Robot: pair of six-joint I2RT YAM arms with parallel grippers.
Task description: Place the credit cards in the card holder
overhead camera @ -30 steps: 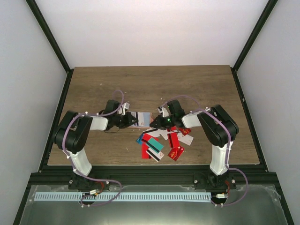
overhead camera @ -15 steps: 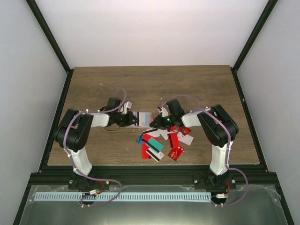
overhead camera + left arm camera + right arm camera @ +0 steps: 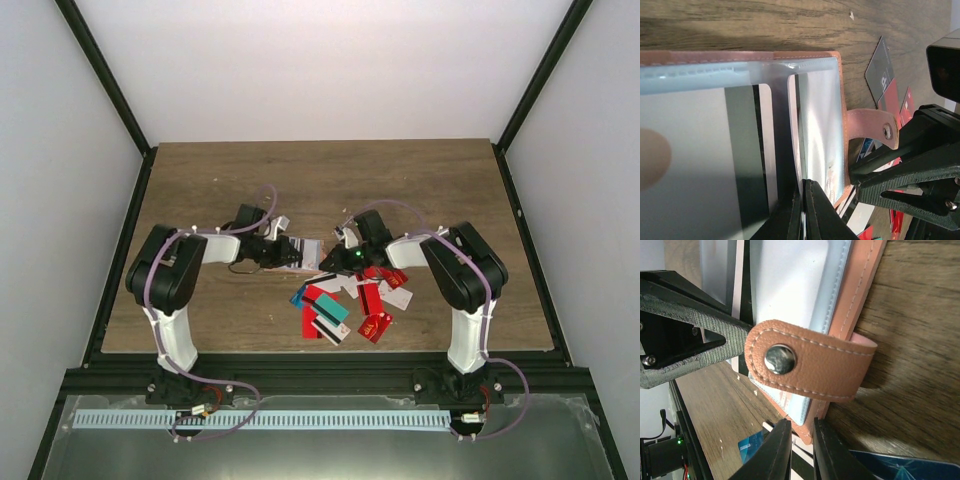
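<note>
At the middle of the table (image 3: 320, 180), the card holder (image 3: 308, 250) lies open between the two arms, with its clear sleeves facing up.

**Left fingers** (image 3: 810, 212): pressed together over the sleeves at the holder's left side. A thin pale edge rises to their tips, and whether it is a sleeve or a card cannot be told.

**Right fingers** (image 3: 775, 452): parted around the holder's salmon-brown leather edge, just below the strap (image 3: 810, 365). The strap's metal snap is unfastened and it curls back over the rim.

**Inside the holder:** one sleeve shows a white card with a black stripe (image 3: 745, 150), lying flat.

**Credit cards** (image 3: 340, 305): these lie loose on the table in a scattered, partly overlapping heap. The heap is just nearer the arm bases than the holder and below the right fingers in the top view. Most are red, with white, blue and teal ones among them, and several touch one another.

**Holder and heap:** a blue card (image 3: 755, 447) lies on the wood just beside the holder's edge between the right fingers.
</note>
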